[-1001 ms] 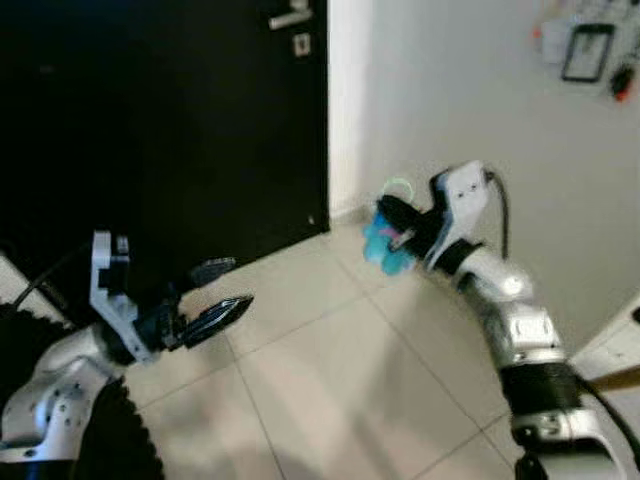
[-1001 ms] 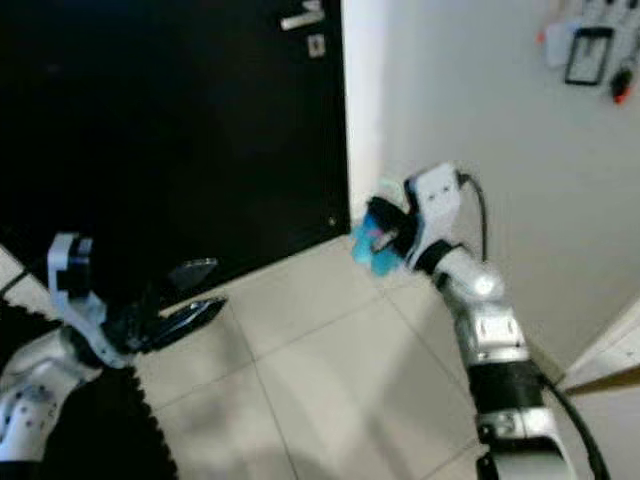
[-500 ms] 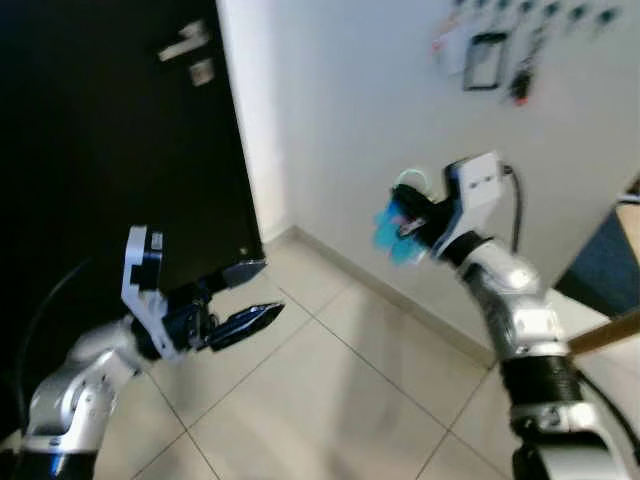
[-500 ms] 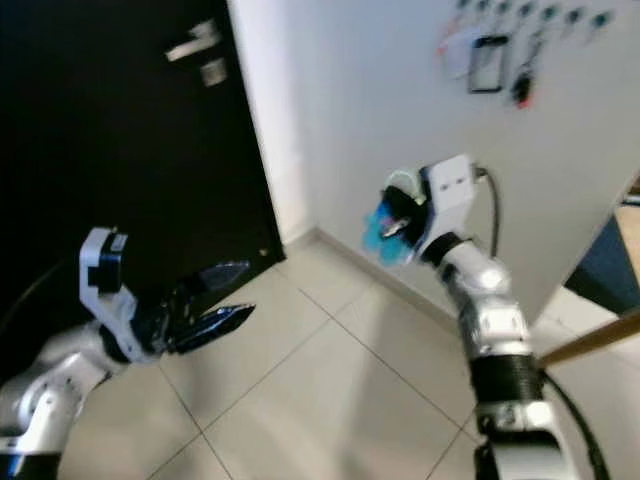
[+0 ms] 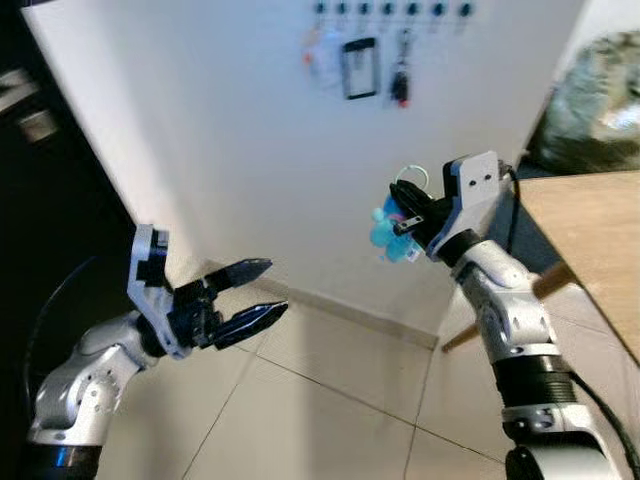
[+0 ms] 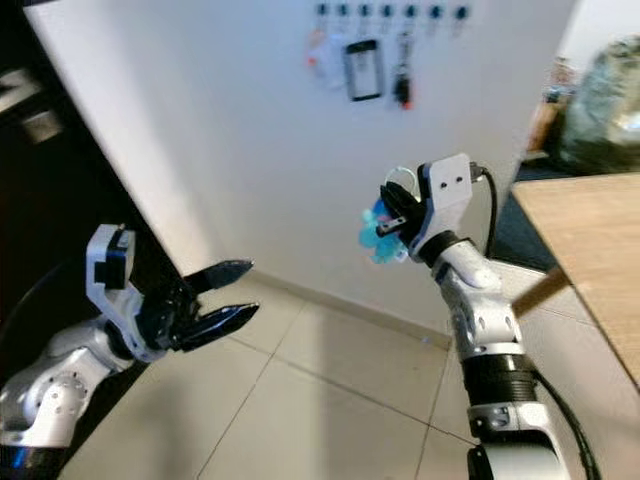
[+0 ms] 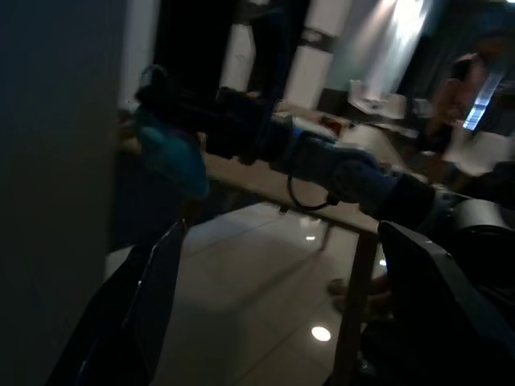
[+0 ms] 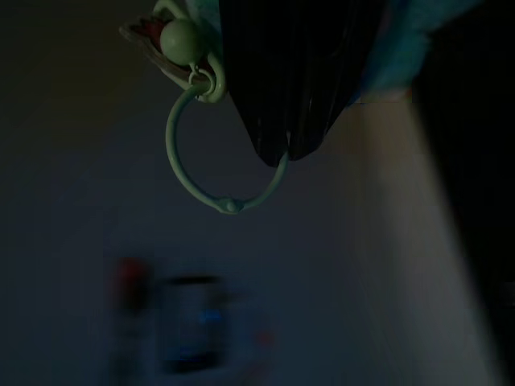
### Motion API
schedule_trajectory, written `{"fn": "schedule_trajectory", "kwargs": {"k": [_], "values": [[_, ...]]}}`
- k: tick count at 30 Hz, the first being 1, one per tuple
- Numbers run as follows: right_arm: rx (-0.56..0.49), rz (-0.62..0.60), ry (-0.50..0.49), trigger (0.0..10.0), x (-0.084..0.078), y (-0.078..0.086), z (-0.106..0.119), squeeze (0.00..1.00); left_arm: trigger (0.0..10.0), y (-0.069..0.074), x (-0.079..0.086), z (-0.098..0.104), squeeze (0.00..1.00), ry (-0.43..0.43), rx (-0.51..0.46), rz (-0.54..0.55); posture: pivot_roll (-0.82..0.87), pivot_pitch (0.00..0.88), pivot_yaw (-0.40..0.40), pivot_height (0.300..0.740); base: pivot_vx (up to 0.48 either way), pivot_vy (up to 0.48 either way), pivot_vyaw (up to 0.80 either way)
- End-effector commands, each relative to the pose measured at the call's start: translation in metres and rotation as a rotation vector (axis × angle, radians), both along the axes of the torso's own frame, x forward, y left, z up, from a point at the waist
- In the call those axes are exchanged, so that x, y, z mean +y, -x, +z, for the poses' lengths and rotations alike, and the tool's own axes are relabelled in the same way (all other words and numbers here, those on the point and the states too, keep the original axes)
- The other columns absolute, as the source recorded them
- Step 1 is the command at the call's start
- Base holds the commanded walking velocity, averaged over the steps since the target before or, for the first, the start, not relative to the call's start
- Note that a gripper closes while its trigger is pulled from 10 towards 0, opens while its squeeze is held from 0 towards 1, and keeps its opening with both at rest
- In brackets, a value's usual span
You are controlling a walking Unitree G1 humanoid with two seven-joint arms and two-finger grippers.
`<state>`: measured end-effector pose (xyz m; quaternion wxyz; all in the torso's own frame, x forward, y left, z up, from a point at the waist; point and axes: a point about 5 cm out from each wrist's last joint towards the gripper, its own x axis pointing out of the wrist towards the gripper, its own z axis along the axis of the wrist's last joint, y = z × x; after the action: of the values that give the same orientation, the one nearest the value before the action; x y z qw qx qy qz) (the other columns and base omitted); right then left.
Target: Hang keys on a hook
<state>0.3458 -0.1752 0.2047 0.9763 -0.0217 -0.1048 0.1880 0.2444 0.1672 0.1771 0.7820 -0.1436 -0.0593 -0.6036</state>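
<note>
"So, where are the keys right now?"

"Up in the right gripper (image 5: 400, 207), held out at about chest height in front of a white wall (image 5: 200, 130). Its two black fingers are pressed together on a bunch: the keys (image 5: 390, 232), or rather a soft turquoise fob with a hint of pink, and a pale green ring (image 8: 225, 153) that loops up above the fingertips. I cannot make out single keys in it."

"And the hooks?"

"High on that same wall runs a row of small dark hooks (image 5: 392, 9). Several already carry something: a black rectangular frame-like tag (image 5: 359, 67), a red and dark fob (image 5: 400, 82) just beside it, and a pale bundle (image 5: 318, 60) on the other side. The ring is well below that row and apart from the wall."

"Anything holding other things nearby? A tray, a bowl?"

"Only the hook row. Off to the robot's right a wooden table (image 5: 590, 230) juts in, and behind it sits a bulging grey-green sack (image 5: 590, 90); what it holds I cannot tell."

"What is the other arm doing?"

"The left gripper (image 5: 262, 290) hangs a little higher, out over the pale floor tiles (image 5: 320, 400), its long black fingers spread apart with nothing between them. A black door (image 5: 40, 200) with a silver handle stands at the robot's far left. From the left wrist the scene is dim, but the turquoise fob (image 7: 173, 153) and the silver right arm show across the room."
</note>
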Motion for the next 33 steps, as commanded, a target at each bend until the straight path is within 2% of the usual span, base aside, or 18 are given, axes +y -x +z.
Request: {"fn": "schedule_trajectory", "kwargs": {"k": [1, 21, 33], "values": [[-0.028, 0.032, -0.004, 10.0, 0.009, 0.001, 0.003, 0.0, 10.0, 0.001, 0.004, -0.002, 0.0, 0.002, 0.005, 0.014, -0.12, 0.0, 0.103, 0.74, 0.386, 0.0, 0.0], [-0.061, 0.044, 0.001, 10.0, 0.01, 0.003, 0.01, 0.0, 10.0, -0.001, 0.012, 0.0, 0.0, -0.009, -0.012, 0.034, -0.12, 0.0, 0.099, 0.74, 0.386, 0.0, 0.0], [-0.086, -0.01, 0.004, 10.0, 0.001, 0.003, 0.019, 0.0, 10.0, -0.001, 0.01, 0.002, 0.0, -0.001, -0.02, 0.024, -0.13, 0.0, 0.104, 0.74, 0.371, 0.0, 0.0]]}}
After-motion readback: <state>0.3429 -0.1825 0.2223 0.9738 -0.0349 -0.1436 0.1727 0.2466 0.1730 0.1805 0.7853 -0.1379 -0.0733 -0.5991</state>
